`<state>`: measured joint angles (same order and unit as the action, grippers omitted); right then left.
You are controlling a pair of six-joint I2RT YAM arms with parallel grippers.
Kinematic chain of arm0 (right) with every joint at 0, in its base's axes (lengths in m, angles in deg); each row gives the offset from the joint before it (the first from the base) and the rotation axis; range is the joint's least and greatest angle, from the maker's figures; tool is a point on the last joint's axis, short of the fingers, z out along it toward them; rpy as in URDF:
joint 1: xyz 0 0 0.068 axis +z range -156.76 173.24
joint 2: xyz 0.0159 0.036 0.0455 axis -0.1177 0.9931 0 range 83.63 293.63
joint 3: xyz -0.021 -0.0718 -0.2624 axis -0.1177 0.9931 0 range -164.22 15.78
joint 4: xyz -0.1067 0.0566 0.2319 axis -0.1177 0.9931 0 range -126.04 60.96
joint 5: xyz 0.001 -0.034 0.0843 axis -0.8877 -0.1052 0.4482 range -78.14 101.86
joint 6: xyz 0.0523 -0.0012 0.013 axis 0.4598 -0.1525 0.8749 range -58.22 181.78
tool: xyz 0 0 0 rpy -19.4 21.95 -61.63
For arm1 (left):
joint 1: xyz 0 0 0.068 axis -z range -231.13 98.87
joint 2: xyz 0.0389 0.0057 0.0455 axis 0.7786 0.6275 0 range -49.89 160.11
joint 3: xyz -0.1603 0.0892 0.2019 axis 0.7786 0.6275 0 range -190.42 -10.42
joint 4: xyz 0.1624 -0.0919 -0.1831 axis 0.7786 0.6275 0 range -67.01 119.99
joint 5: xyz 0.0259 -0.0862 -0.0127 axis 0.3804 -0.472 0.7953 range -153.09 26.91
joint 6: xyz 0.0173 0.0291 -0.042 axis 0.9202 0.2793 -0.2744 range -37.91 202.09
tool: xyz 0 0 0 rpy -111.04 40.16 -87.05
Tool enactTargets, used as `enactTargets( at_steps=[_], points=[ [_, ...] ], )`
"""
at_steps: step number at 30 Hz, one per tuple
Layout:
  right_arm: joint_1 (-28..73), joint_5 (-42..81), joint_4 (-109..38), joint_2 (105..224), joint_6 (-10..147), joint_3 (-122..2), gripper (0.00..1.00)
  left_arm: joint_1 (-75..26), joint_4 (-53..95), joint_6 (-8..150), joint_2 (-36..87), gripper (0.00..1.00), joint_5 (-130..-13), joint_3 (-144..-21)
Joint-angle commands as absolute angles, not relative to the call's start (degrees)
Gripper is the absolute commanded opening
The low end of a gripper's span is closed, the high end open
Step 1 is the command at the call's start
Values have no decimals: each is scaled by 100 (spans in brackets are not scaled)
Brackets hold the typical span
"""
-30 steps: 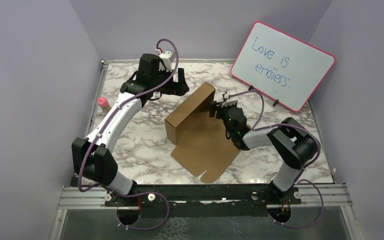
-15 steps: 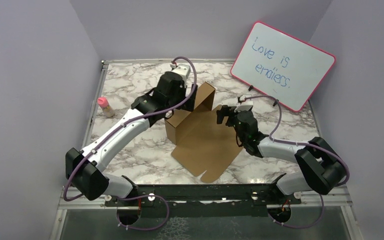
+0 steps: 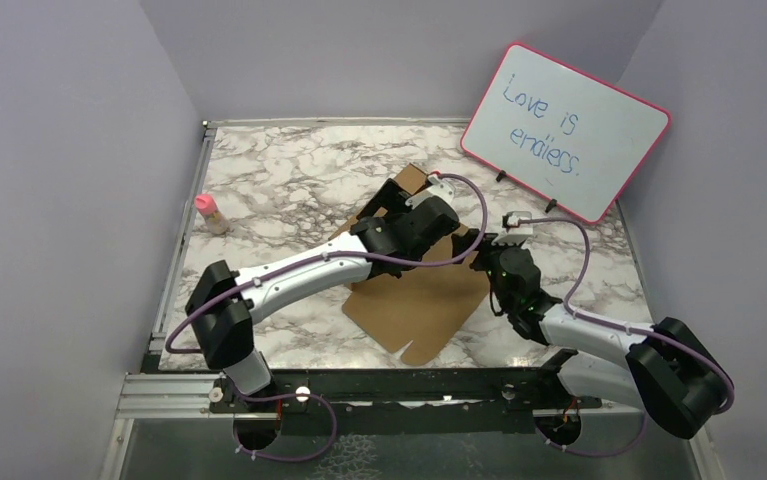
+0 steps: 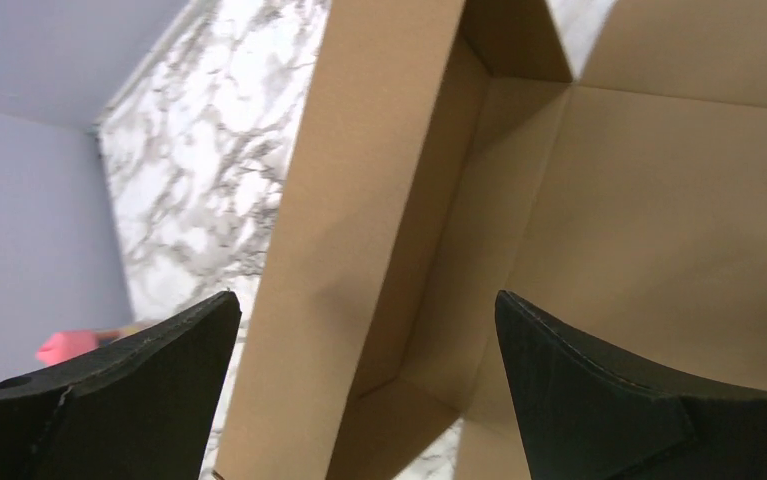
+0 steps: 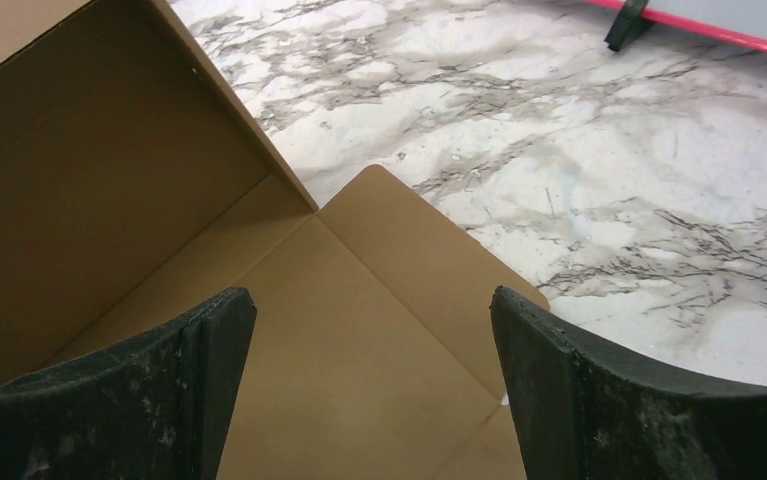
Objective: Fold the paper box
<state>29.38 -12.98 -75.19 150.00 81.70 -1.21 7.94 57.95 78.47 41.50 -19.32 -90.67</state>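
So the plain brown cardboard mailer box sits mid marble worktop, one long wall standing up. Left pincer and right pincer hover over it, both spread wide, gripping nothing.

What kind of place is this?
Probably a robot lab booth, not a home: plain purple walls close around a marble-patterned table, two robot arms bolted at its edge, and a pink-framed whiteboard.

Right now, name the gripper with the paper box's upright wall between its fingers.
The left gripper: the paper box wall rises between its open fingers; the right gripper hangs over the flat base.
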Motion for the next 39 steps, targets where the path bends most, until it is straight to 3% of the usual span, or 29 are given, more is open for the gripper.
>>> enactTargets(
  at_steps=[1,17,26,39],
  points=[
    [2913,-1815,-7956,14729,8068,100,93,819,5948,8358,4599,97,-391,-9523],
    [2912,-1841,-8286,14409,8116,374,93,819,5886,8592,5841,76,703,-10168],
    [2919,-1829,-8294,14279,8115,409,93,819,5868,8697,6045,53,976,-10265],
    [2918,-1729,-8168,13915,8025,420,93,698,5861,8786,5946,28,901,-10297]
  ],
)
